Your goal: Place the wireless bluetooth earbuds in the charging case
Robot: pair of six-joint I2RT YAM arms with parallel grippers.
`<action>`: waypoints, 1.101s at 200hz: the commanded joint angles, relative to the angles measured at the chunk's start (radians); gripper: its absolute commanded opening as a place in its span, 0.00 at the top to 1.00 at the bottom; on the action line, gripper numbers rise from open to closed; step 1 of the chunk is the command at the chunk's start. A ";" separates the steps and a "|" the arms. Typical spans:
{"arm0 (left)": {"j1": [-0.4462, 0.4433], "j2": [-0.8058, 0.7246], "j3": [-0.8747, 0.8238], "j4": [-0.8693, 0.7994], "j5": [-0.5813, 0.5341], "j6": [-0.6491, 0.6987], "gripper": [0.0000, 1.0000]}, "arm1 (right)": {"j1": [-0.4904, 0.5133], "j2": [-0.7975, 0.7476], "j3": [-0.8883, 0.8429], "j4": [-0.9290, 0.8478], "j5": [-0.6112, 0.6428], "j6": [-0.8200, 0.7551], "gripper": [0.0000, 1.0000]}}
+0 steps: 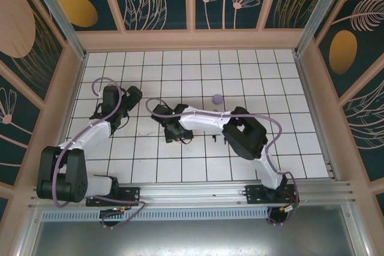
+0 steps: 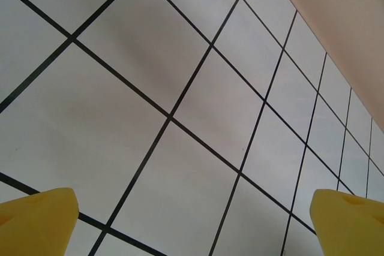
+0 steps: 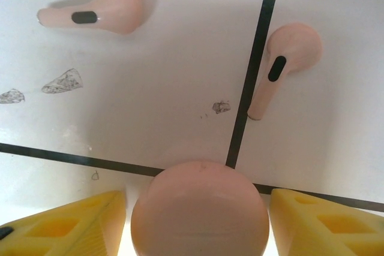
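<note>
Beyond pink case [image 3: 200, 211], far earbud [image 3: 102, 10] stem leftward, near earbud [image 3: 283, 64] stem toward case

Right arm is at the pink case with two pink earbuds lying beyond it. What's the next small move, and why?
Probably close the right gripper on the pink case: its fingers flank it, contact unclear. One pink earbud and a second earbud lie loose beyond, so the case needs steadying first.

White arms [image 1: 90, 131] with black joints [image 1: 243, 136] carry lavender cables [image 1: 271, 125] and yellow claw fingers [image 3: 324, 226].
</note>
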 commanded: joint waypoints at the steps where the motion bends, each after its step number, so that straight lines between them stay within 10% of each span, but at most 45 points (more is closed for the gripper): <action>1: 0.003 -0.011 -0.012 0.031 0.008 -0.016 0.01 | 0.007 0.020 0.022 -0.007 -0.005 0.024 0.37; 103: 0.003 -0.036 -0.020 0.062 0.077 -0.023 0.01 | 0.021 -0.024 -0.025 0.015 -0.009 0.031 0.67; 220: 0.000 -0.146 -0.185 0.380 0.255 0.011 0.01 | -0.155 -0.289 -0.099 0.223 -0.036 -0.005 0.68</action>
